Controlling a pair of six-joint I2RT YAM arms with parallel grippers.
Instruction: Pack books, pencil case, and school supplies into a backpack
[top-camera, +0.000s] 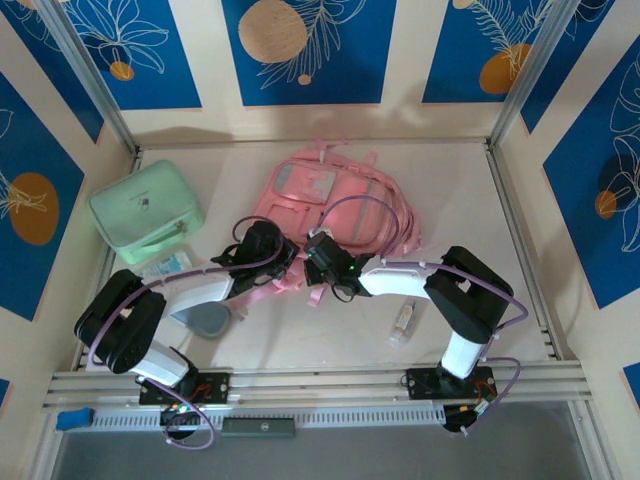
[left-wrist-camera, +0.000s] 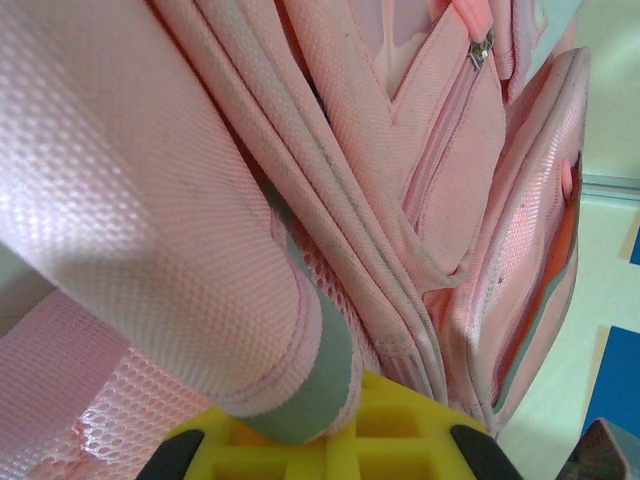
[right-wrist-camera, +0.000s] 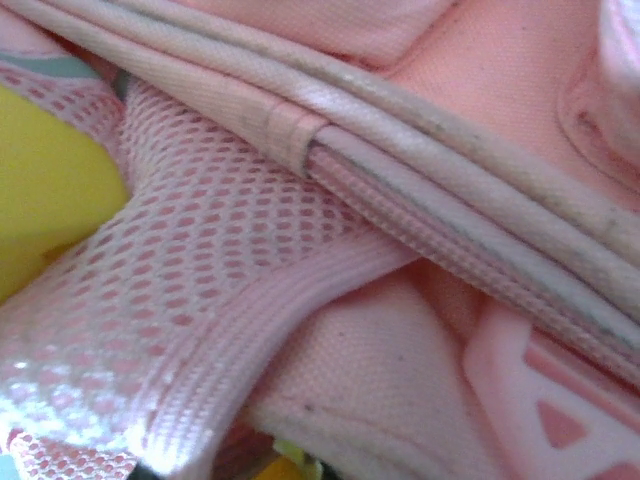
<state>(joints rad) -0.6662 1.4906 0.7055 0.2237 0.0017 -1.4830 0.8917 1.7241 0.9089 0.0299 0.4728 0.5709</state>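
The pink backpack (top-camera: 335, 195) lies flat in the middle of the table. My left gripper (top-camera: 278, 252) is at its near edge, and its yellow fingers (left-wrist-camera: 400, 440) look shut on a pink backpack strap (left-wrist-camera: 300, 400) with a grey-green border. My right gripper (top-camera: 318, 258) presses into the same edge; mesh and webbing (right-wrist-camera: 200, 250) cover its jaws. The grey-blue pencil case (top-camera: 206, 319) lies under my left arm. A blue-and-white packet (top-camera: 166, 265) and a clear bottle (top-camera: 404, 322) rest on the table. The books are out of view.
The mint-green boxy case (top-camera: 146, 206) stands at the left, beside the packet. Metal frame posts and wall panels close in the table on three sides. A zip pull (left-wrist-camera: 482, 47) hangs on an upper backpack pocket.
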